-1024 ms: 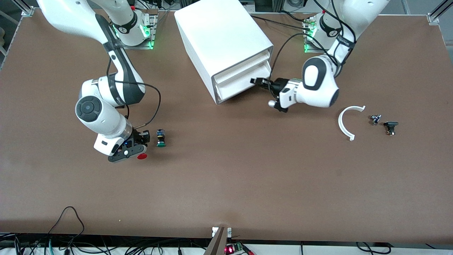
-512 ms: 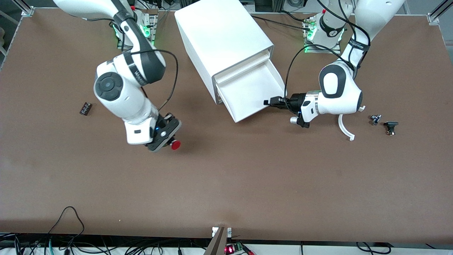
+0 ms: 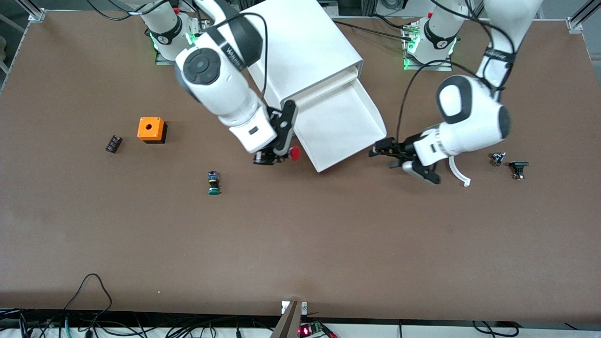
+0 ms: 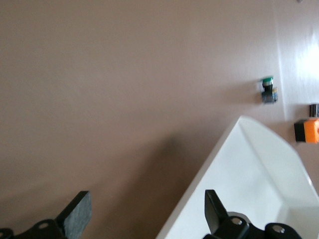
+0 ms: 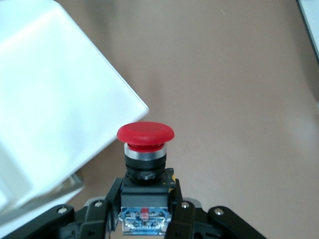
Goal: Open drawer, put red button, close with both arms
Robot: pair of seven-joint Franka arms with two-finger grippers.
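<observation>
On the brown bench [image 3: 328,244] the white cabinet [image 3: 300,51] has its lower drawer [image 3: 338,126] pulled out. The right end effector [image 3: 274,157] pinches the red button [image 3: 294,153] just beside the drawer's front corner. The left end effector [image 3: 382,149] is spread, beside the drawer's other corner.

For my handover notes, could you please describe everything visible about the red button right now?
The red button has a round, smooth, matte red mushroom cap over a silvery collar and a black stubby body, with a bluish terminal block at its base. The right claw is shut on that base and carries it above the table, beside the front corner of the white open drawer. In the front view the cap points toward the drawer. Only the claw touches it.
</observation>
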